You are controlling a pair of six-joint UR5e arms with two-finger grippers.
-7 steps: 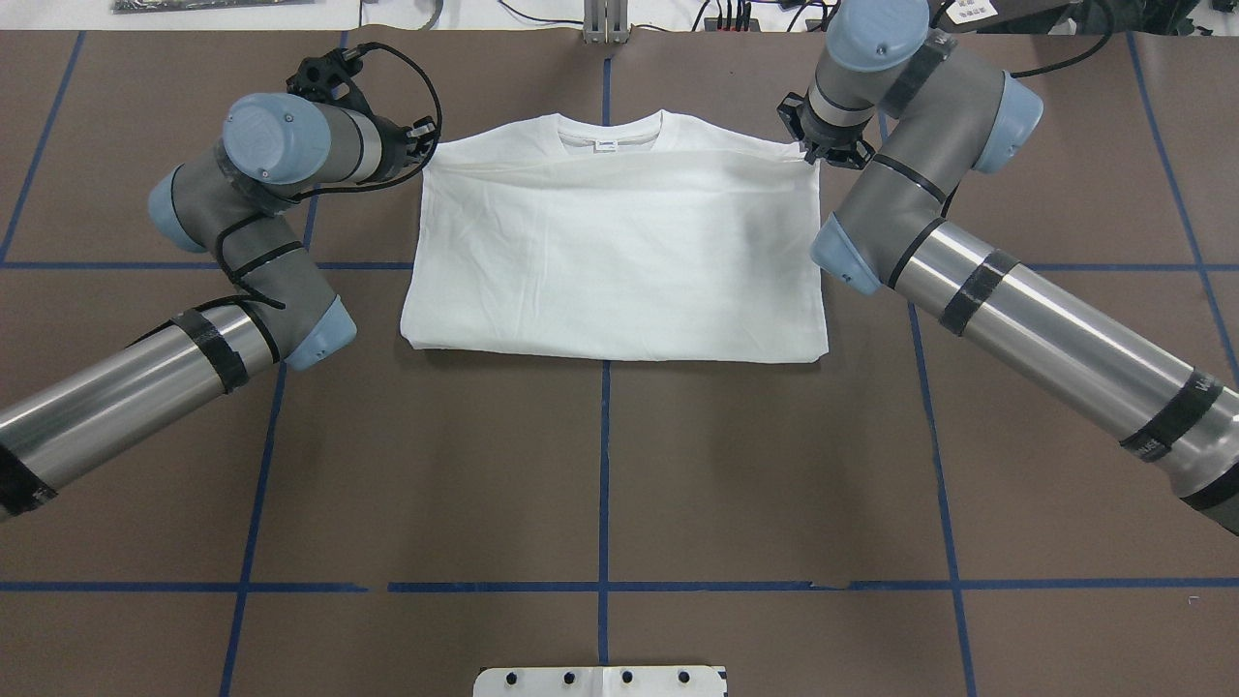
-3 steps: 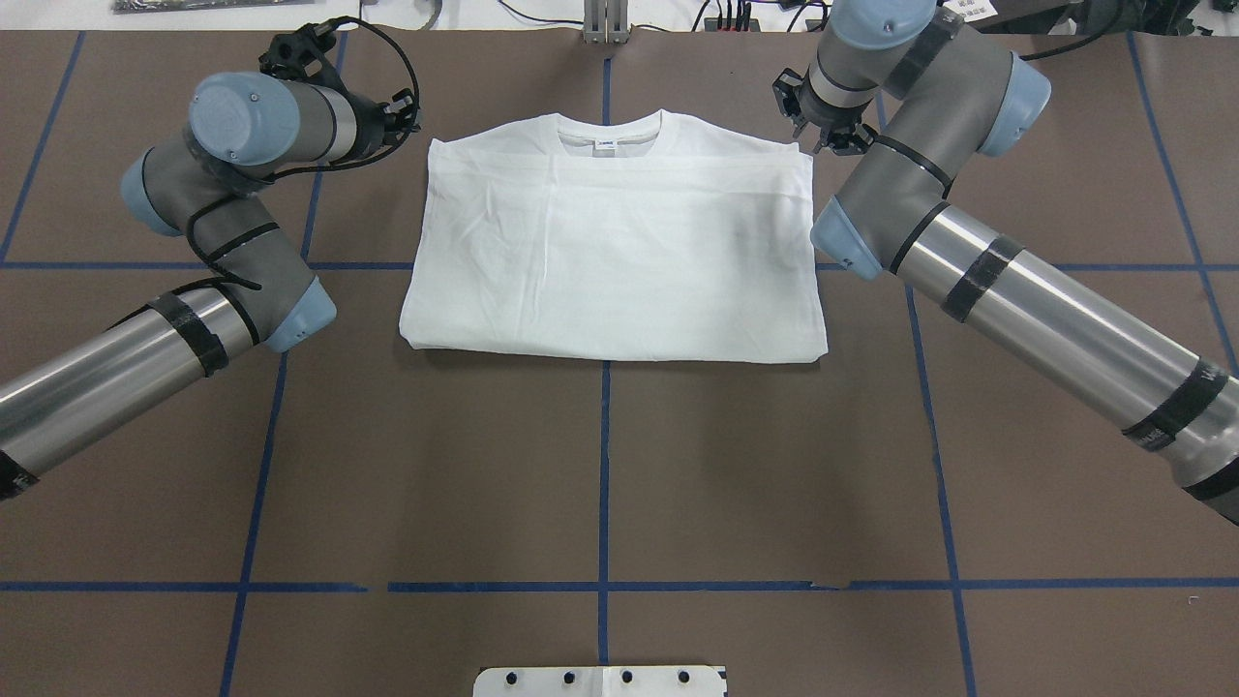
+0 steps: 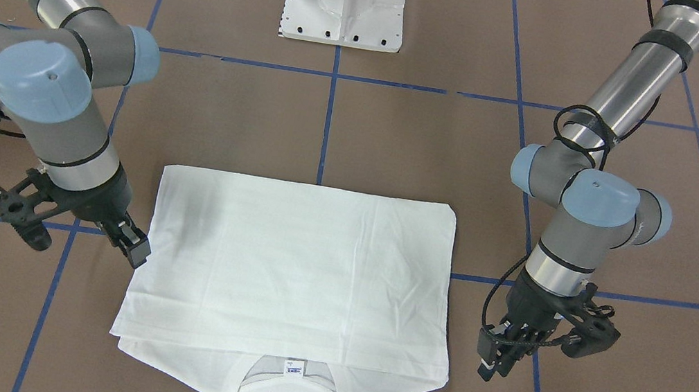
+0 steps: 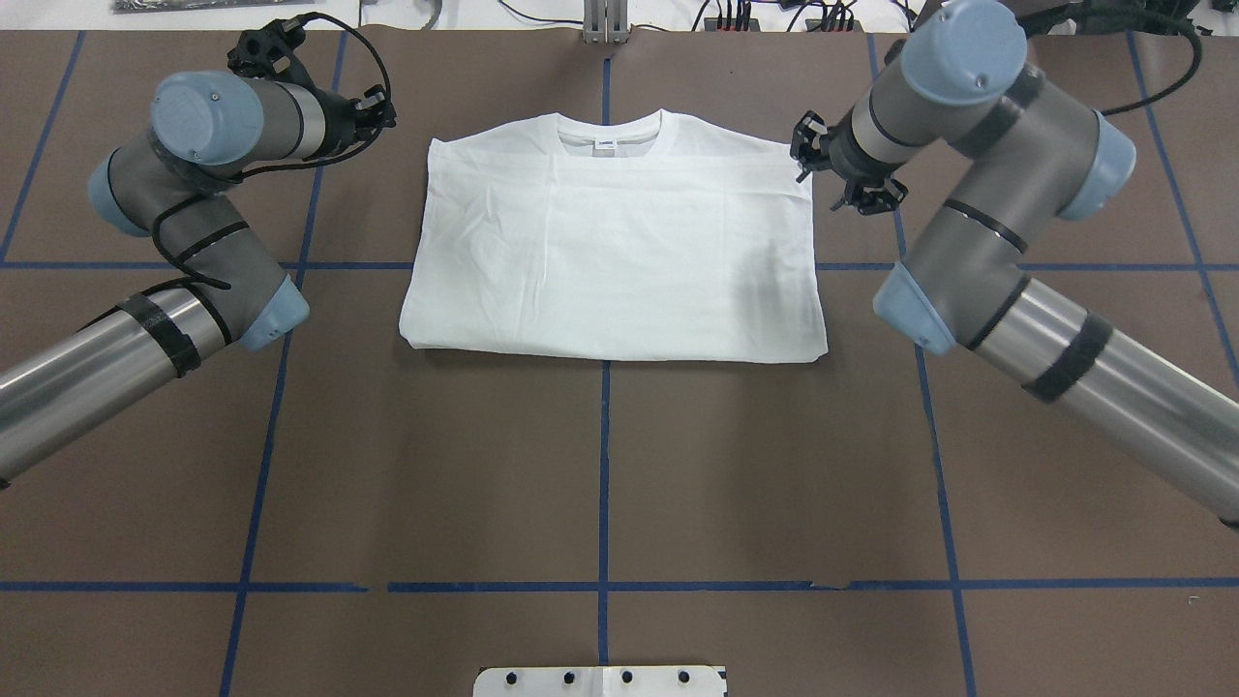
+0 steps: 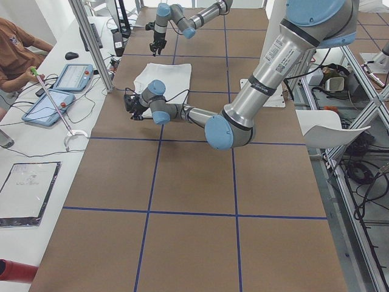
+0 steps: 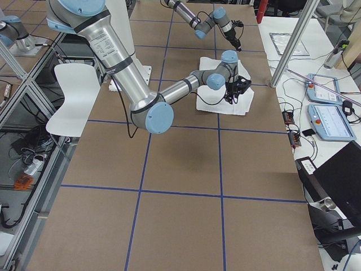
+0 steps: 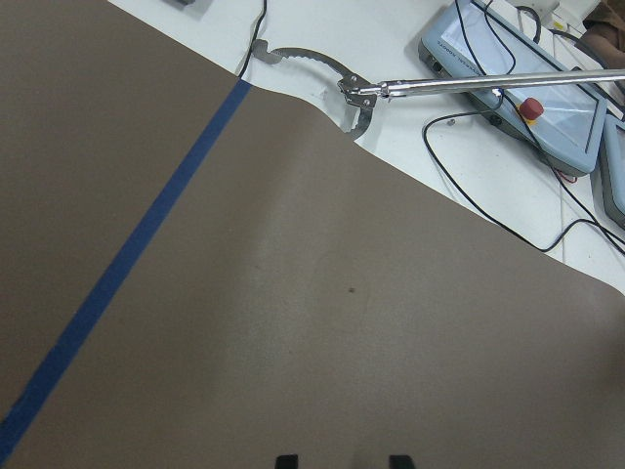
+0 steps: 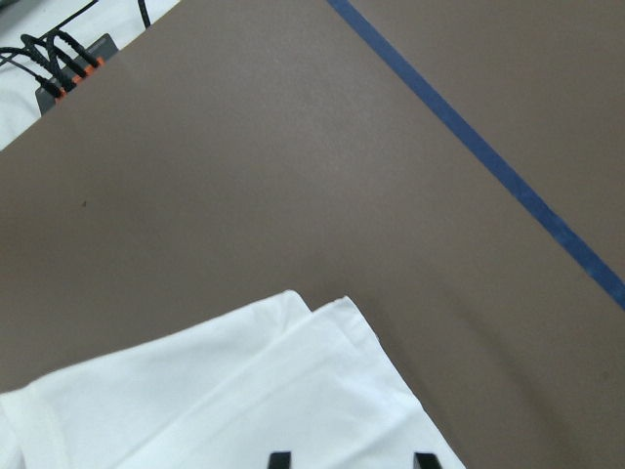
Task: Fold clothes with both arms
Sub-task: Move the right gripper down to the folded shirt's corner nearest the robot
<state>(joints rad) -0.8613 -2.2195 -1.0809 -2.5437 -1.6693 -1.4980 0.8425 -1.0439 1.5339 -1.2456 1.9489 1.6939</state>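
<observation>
The white shirt (image 4: 619, 252) lies folded into a flat rectangle on the brown table, collar and neck label (image 4: 608, 143) at the far edge. It also shows in the front-facing view (image 3: 296, 265). My left gripper (image 4: 382, 106) hangs open and empty left of the shirt's far left corner, clear of the cloth; its wrist view shows only bare table between the fingertips (image 7: 285, 460). My right gripper (image 4: 808, 160) is open and empty just above the far right corner. Its wrist view shows that corner (image 8: 244, 391) under the fingertips (image 8: 422, 458).
The white pedestal base (image 4: 600, 681) stands at the near edge. Blue tape lines (image 4: 604, 465) cross the table. Beyond the far edge lie cables, tablets (image 5: 73, 76) and a grabber tool (image 7: 469, 86), with an operator (image 5: 15, 52) seated there.
Both grippers let go of the folded-over edge at the shirt's far corners. The left gripper drew away to the left. The right arm's wrist swung round, its gripper staying by the corner.
</observation>
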